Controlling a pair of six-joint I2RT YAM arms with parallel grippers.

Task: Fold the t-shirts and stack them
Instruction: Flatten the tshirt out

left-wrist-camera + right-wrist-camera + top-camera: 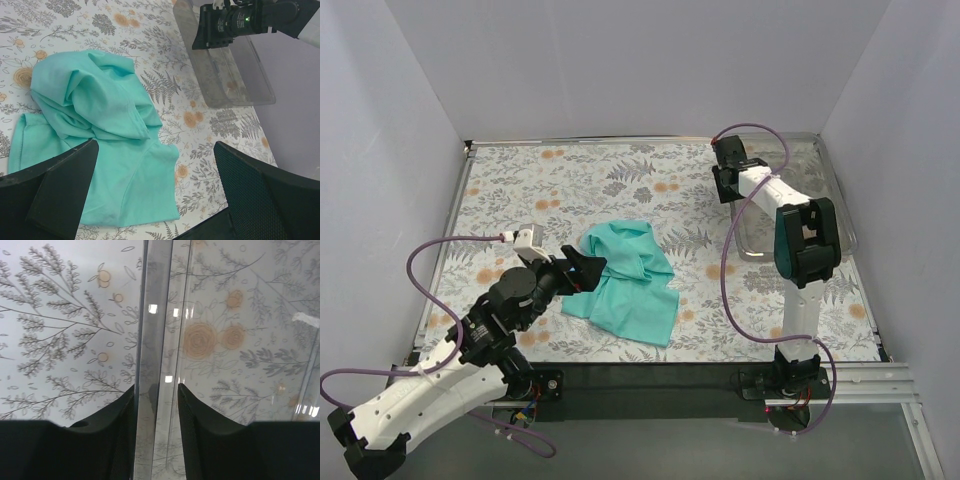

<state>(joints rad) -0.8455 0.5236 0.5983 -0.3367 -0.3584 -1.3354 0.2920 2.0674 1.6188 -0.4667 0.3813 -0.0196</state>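
Observation:
One teal-green t-shirt (625,280) lies crumpled on the flowered table, its upper part bunched and its lower part flat. In the left wrist view the t-shirt (100,125) fills the left half. My left gripper (585,270) hovers at the shirt's left edge, jaws wide open and empty; in its own view the left gripper (155,145) straddles the flat lower part from above. My right gripper (726,152) is at the middle of the left wall of a clear plastic bin (845,225). In its wrist view the right gripper (156,387) has its jaws part open on either side of the bin's wall (155,315).
The clear bin (235,85) stands at the table's right side, beyond the shirt. White walls enclose the table on the left, back and right. A black strip runs along the near edge by the arm bases.

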